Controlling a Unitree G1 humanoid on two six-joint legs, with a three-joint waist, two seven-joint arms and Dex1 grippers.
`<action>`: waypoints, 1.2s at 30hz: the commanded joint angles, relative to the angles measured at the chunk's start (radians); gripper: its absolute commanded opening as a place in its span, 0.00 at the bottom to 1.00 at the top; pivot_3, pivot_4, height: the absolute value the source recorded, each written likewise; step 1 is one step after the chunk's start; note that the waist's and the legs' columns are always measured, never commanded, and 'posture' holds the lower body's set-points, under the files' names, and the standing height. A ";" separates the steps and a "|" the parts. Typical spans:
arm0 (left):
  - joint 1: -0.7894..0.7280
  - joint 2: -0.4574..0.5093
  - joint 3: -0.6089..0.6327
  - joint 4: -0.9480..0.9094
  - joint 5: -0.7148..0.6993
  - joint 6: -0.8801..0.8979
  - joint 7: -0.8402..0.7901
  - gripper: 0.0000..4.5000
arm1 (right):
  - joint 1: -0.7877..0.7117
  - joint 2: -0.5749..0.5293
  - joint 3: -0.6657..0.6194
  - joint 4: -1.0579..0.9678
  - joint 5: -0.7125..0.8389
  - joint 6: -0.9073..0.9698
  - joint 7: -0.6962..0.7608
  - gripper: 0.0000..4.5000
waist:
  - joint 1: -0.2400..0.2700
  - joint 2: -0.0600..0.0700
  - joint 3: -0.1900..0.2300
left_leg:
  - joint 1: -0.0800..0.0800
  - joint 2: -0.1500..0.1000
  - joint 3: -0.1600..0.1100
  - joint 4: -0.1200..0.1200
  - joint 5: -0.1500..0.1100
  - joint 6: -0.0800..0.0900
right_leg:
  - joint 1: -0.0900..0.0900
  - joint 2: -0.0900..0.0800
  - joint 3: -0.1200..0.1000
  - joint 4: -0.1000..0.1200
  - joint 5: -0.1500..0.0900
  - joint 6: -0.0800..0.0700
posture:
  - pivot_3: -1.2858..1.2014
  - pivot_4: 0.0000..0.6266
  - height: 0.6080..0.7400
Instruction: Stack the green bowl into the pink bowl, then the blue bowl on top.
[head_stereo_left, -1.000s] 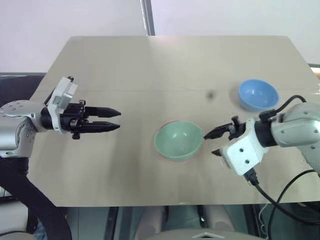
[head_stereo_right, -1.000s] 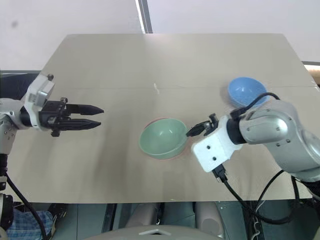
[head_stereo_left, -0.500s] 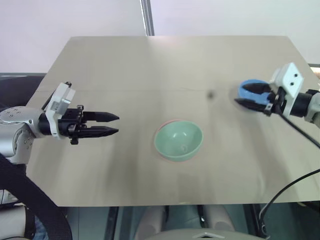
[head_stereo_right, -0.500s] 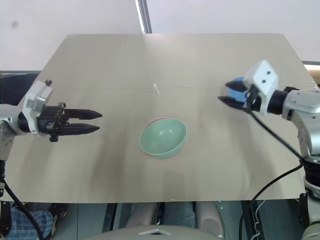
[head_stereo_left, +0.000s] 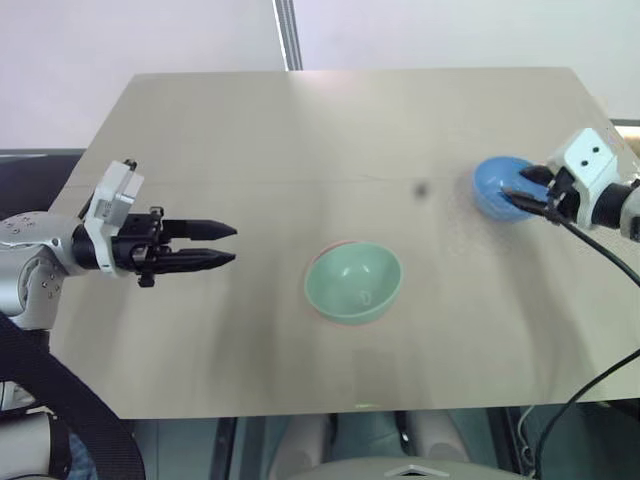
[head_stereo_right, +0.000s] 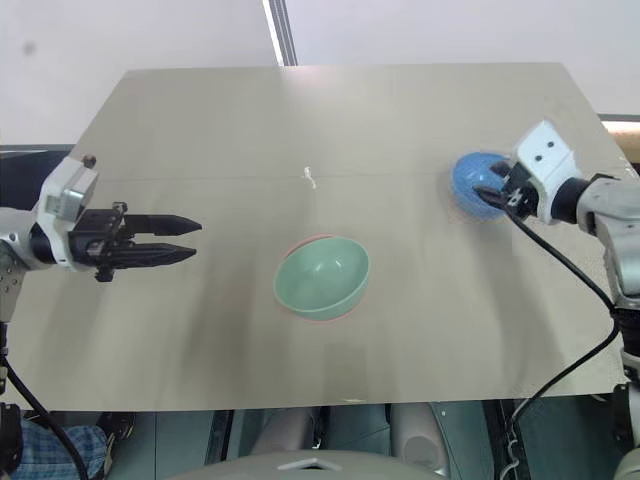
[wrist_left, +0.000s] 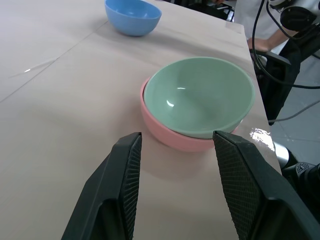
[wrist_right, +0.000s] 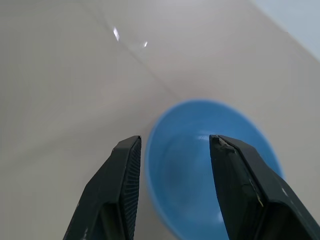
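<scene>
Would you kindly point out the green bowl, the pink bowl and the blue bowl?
green bowl (wrist_left: 200, 95), left wrist view, inner wall.
pink bowl (wrist_left: 170, 136), left wrist view, outer wall below the green rim.
blue bowl (wrist_left: 132, 17), left wrist view, outer wall.

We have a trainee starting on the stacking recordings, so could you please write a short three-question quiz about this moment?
1. True or false: the green bowl already sits inside the pink bowl.
2. Which gripper is at the blue bowl? A) the left gripper B) the right gripper C) both
3. Fill in: both grippers have their fingers ____, and neither holds a bowl.

Key
1. True: only the pink rim shows around and under the green bowl.
2. B: its open fingers straddle the blue bowl's near rim, while the left gripper hovers over bare table, pointing towards the stack.
3. open
</scene>
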 joint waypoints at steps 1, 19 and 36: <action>-0.028 -0.003 0.063 -0.026 -0.050 0.021 0.013 0.54 | 0.001 -0.042 0.029 0.008 -0.045 -0.020 0.015 0.54 | 0.000 0.000 0.000 | 0.000 0.000 0.000 0.000 0.000 0.000 | 0.000 0.000 0.000 0.000 0.000 0.000 | 0.52 0.24 1.00; -0.118 -0.042 0.156 -0.051 -0.176 0.131 0.110 0.54 | -0.155 0.003 0.240 0.241 -0.230 -0.106 0.056 0.54 | -0.018 0.000 0.000 | -0.001 0.001 0.001 0.000 0.000 0.000 | -0.002 0.000 0.001 0.000 0.000 0.000 | 0.52 0.24 1.00; -0.086 -0.034 0.171 -0.059 -0.172 0.135 0.104 0.54 | -0.156 0.006 0.188 0.114 -0.128 -0.201 0.203 0.02 | -0.025 0.000 0.000 | -0.002 0.001 0.001 0.000 0.000 0.000 | -0.003 0.000 0.001 0.000 0.000 0.000 | 0.52 0.24 1.00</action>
